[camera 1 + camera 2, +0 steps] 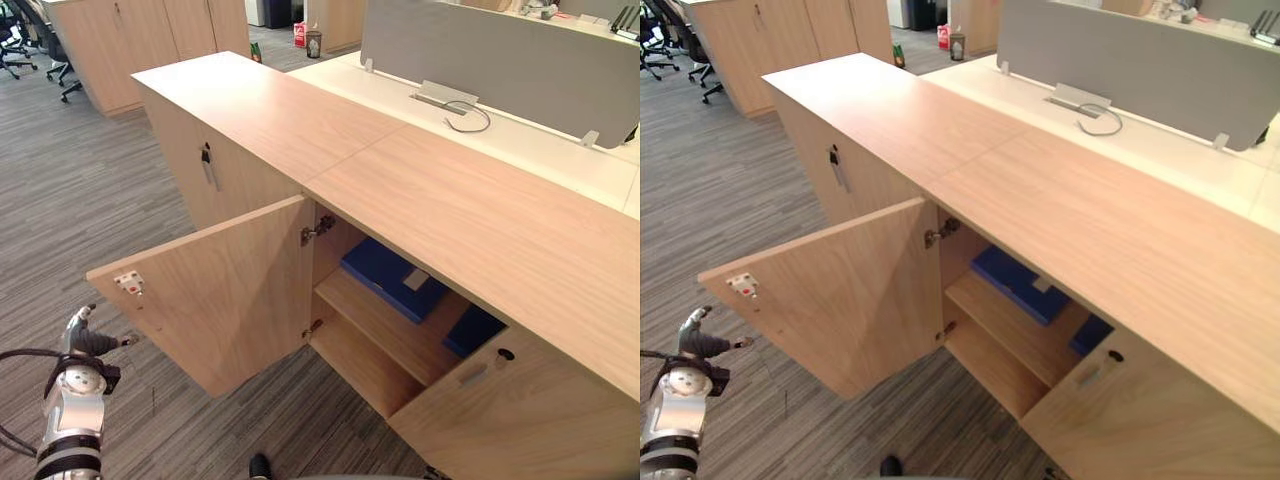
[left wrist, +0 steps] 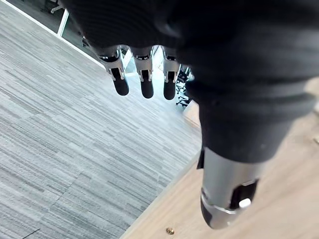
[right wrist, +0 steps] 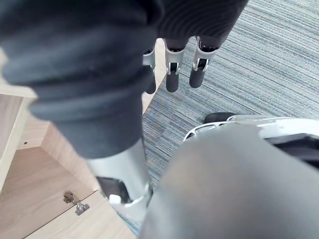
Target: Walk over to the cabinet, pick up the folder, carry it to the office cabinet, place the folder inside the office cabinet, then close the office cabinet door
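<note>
The office cabinet (image 1: 470, 215) stands in front of me with its left door (image 1: 220, 290) swung wide open. A blue folder (image 1: 385, 275) lies flat on the upper shelf inside. A second blue thing (image 1: 472, 328) lies further right on the same shelf, partly hidden by the right door (image 1: 520, 410), which is shut. My left hand (image 1: 88, 343) hangs low by the open door's outer edge, its fingers (image 2: 145, 82) straight and holding nothing. My right hand (image 3: 175, 69) hangs over the carpet beside the cabinet's lower shelf, fingers relaxed and empty.
A shut cabinet door with a key in it (image 1: 208, 165) adjoins on the left. Behind the cabinet is a white desk with a grey partition (image 1: 500, 60). More wooden cabinets (image 1: 130, 40) and office chairs (image 1: 30, 40) stand at the far left across grey carpet.
</note>
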Robot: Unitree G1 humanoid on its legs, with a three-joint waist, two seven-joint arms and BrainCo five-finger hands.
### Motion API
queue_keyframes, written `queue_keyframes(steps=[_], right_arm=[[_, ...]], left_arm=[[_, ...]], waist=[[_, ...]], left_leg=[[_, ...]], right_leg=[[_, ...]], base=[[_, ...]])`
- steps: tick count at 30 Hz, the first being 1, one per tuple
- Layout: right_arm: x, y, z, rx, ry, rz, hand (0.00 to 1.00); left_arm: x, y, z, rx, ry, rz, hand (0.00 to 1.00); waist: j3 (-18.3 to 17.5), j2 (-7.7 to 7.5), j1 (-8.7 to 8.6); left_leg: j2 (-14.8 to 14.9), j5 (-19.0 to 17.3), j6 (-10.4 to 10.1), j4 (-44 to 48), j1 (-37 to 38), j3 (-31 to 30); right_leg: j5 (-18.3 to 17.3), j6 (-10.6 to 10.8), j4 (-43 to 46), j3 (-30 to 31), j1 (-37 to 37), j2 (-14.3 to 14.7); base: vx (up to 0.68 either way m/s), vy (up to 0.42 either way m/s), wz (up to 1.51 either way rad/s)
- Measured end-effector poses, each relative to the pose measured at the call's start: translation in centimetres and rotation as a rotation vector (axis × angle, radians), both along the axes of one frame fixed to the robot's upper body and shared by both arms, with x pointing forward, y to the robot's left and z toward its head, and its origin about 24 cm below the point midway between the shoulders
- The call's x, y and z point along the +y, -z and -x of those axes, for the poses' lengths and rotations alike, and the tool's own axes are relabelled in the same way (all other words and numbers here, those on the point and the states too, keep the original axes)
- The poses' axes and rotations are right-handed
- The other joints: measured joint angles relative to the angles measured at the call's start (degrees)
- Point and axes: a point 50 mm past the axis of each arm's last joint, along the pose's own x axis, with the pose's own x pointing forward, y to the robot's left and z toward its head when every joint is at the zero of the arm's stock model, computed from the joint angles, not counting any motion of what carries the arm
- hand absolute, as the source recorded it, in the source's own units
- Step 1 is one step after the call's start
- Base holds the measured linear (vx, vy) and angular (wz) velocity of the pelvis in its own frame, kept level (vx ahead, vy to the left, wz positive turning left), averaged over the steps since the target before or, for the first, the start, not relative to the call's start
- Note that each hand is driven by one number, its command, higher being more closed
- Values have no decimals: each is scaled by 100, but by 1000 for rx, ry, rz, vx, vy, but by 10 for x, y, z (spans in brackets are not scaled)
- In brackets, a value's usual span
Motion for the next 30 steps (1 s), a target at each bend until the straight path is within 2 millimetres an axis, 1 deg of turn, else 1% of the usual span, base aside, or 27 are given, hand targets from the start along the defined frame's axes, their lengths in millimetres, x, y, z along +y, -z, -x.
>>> queue_keyframes(steps=[3, 6, 11, 13, 15, 17, 20, 23, 26, 29, 30], right_arm=[[1, 0, 0, 0, 1, -2, 0], [2, 0, 0, 2, 1, -5, 0], [2, 1, 1, 4, 1, -6, 0], [2, 1, 2, 9, 2, -7, 0], [2, 1, 2, 7, 1, -5, 0], [2, 1, 2, 5, 0, -5, 0], [2, 1, 1, 2, 0, -4, 0], [1, 1, 2, -2, 0, -2, 0], [1, 0, 3, -5, -1, 1, 0], [1, 0, 3, -7, -1, 4, 0], [1, 0, 3, -7, -3, 7, 0]], left_arm=[[0, -1, -2, -6, 0, -1, 0], [0, -1, -2, 2, 2, -6, 0], [-2, -7, -10, -15, 11, -14, 0], [-3, -9, -13, -23, 16, -15, 0], [-8, -13, -21, -38, 38, -18, 0], [-8, -14, -22, -55, 36, -12, 0], [-12, -13, -25, -79, 53, 25, 0], [-17, -12, -27, -86, 74, 34, 0], [-22, -10, -30, -71, 102, 27, 0], [-26, -8, -31, -51, 132, 16, 0], [-28, -4, -29, -32, 143, 15, 0]], waist=[[-31, -48, 2], [-50, -81, 27], [-50, -79, 23], [-47, -51, 19], [-48, -41, 12], [-43, -32, 4], [-42, -27, 2], [-42, -28, 5], [-46, -34, 22], [-55, -51, 37], [-60, -71, 59]], left_leg=[[-21, 23, -38, 1, -49, 0], [-52, 27, -29, 4, -43, 7], [-48, 24, -36, 6, 7, 35], [-42, 23, -37, 4, 72, 96], [-22, 23, -37, 2, 65, 107], [-10, 23, -37, 1, 62, 106], [-5, -5, -66, 0, 51, 90], [-6, -24, -17, 0, 45, 71], [-15, 0, 1, 0, 22, 52], [-45, 26, 14, 2, -42, 2], [-61, 48, -2, 2, -47, 3]], right_leg=[[22, 38, -10, 1, -22, -7], [23, 40, -17, 14, -11, -8], [25, 35, 74, 15, 2, -9], [26, 34, 90, 23, 42, -11], [25, 33, 91, 28, 25, 4], [25, 33, 93, 30, 13, 10], [24, 34, 94, 22, 1, 9], [19, 33, 82, 20, -3, -11], [-15, -7, 49, 20, -6, -19], [0, 30, 34, -14, -26, -36], [8, 44, 35, -16, -29, -47]], base=[[32, 3, 2], [80, -1, 1], [28, 3, 3], [0, 3, -7], [-34, 2, -6], [-22, 1, -5], [-26, 4, -2], [-13, 2, 0], [0, 0, 4], [6, 2, 9], [28, 9, 6]])
